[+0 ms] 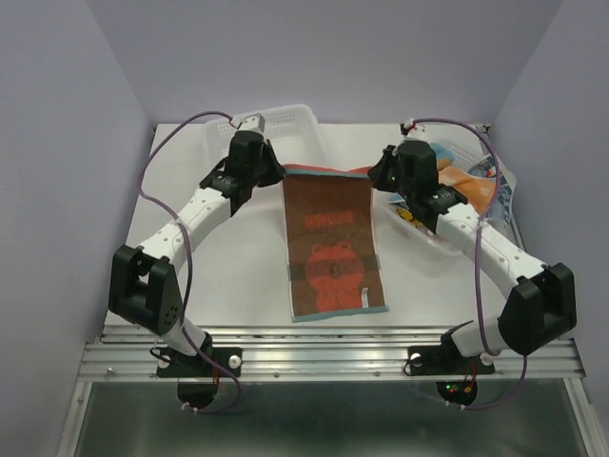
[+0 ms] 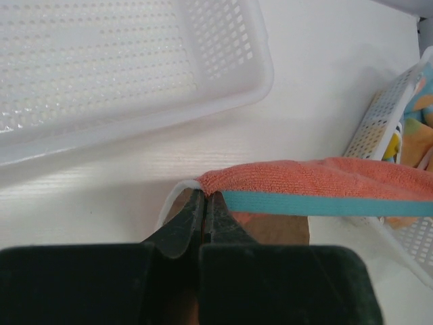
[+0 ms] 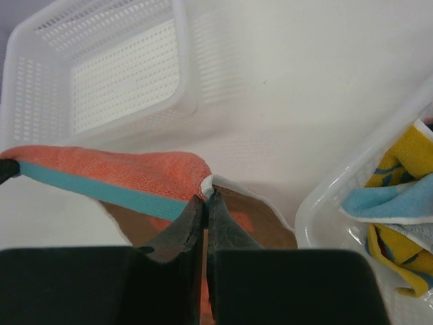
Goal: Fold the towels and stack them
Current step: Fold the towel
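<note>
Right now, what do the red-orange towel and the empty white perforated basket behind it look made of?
Red-orange towel: soft terry-like cloth, matte; fuzzy nap, plus smooth teal edge band. White perforated basket: likely rigid plastic, slightly glossy; moulded grid holes, rounded rim.

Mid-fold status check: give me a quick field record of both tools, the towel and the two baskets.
left tool: shut on the far left corner of the red-orange towel
right tool: shut on its far right corner
red-orange towel: hanging by its far edge between the tools, teal border showing
left basket: empty
right basket: holds yellow and light blue towels
</note>
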You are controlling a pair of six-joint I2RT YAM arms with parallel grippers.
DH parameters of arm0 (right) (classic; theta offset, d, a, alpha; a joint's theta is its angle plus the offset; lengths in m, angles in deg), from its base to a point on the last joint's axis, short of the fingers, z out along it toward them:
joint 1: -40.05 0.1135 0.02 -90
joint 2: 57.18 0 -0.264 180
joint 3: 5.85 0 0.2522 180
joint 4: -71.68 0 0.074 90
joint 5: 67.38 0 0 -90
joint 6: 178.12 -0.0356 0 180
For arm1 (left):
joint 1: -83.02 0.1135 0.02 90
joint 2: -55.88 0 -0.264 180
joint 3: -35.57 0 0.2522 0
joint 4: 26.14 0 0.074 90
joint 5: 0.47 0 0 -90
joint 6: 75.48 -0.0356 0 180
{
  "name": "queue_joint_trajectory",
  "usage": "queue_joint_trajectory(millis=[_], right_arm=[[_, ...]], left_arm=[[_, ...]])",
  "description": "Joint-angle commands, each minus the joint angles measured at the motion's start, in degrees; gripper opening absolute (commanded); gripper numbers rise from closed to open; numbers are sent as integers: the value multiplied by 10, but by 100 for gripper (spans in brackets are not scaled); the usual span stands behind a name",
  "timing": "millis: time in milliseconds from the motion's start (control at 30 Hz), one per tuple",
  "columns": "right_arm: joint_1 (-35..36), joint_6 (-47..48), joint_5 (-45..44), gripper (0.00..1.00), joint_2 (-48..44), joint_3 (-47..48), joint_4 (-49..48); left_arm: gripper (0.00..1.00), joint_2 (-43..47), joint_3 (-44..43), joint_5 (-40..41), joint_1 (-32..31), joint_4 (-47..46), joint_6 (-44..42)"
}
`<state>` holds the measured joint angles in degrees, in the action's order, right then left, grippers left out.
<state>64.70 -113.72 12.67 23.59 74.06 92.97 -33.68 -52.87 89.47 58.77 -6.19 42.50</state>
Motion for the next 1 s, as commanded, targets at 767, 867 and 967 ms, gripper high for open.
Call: queue_joint_trajectory(millis=[767,867,967], right_arm=[[-3,-111,161,1,-264,-261,175],[-3,-96,207,1,-290,-282,191],[-3,-90,216,1,-309,-295,223]], left_arm=[[0,303,412,8,-144,-7,192],[0,328,425,4,-154,2,190],[0,347,439,-13,-163,17,190]])
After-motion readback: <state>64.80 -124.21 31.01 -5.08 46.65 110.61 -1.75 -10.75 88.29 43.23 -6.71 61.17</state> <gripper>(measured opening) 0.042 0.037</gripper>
